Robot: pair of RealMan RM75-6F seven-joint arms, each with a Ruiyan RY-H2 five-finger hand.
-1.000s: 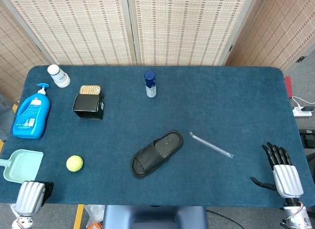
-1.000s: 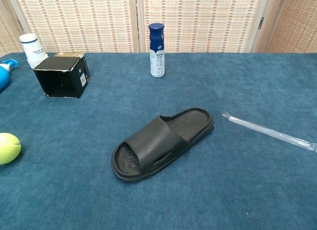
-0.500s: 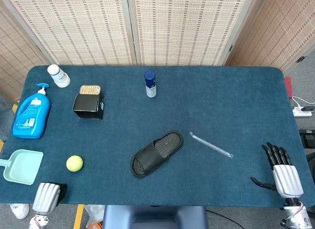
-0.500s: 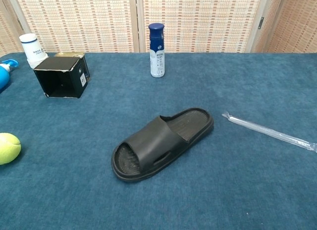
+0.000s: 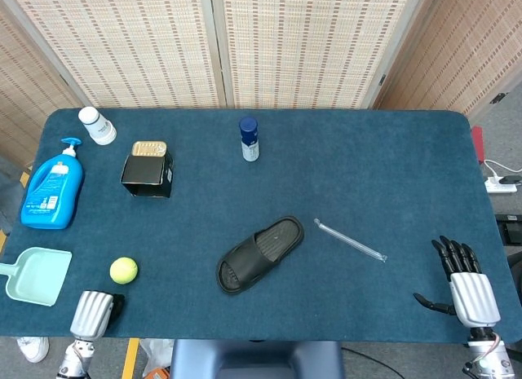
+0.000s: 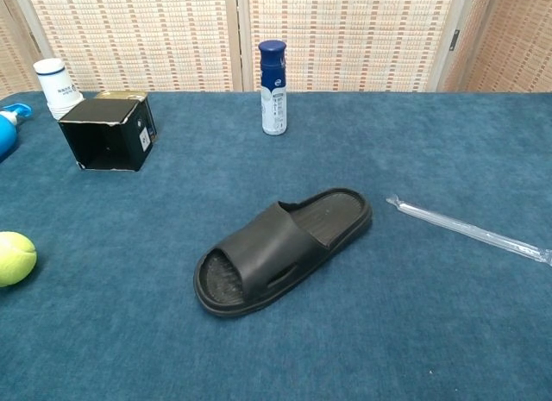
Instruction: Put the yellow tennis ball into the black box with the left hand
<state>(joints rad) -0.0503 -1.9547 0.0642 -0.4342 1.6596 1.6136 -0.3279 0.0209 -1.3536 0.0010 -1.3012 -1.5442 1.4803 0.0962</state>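
The yellow tennis ball lies on the blue table near the front left; the chest view shows it at the left edge. The black box stands further back, its open side showing in the chest view. My left hand rests at the table's front edge, just in front and to the left of the ball, apart from it. Only its silver back and a dark bit of finger show. My right hand sits at the front right with fingers spread, holding nothing.
A black slipper lies mid-table, a wrapped straw to its right. A blue-capped bottle stands at the back. At the left are a blue detergent bottle, a stack of white paper cups and a mint dustpan.
My left hand has moved right along the front edge, closer to the tennis ball. The ball, the box and the right hand have stayed put.
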